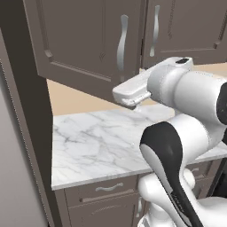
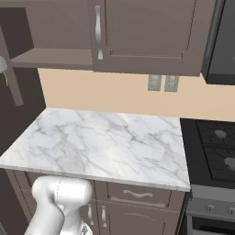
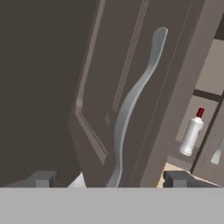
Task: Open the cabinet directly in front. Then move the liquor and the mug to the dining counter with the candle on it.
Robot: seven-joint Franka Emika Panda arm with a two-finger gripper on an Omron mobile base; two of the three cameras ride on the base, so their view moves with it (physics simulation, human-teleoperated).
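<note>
Cabinet (image 3: 109,87) door, swung partly outward, is seen at left in the hand view, its long wavy silver handle (image 3: 131,109) running between the two spread fingertips of the gripper (image 3: 111,179), which are apart and clamped on nothing. Through the gap at right, the liquor (image 3: 192,133) is seen standing on an inner shelf, well beyond the door edge; the mug cannot be made out. The rigid, hinged door is judged best drawn by its handle, while the small, smooth, probably light and breakable bottle is best gripped around its body below the neck.
</note>
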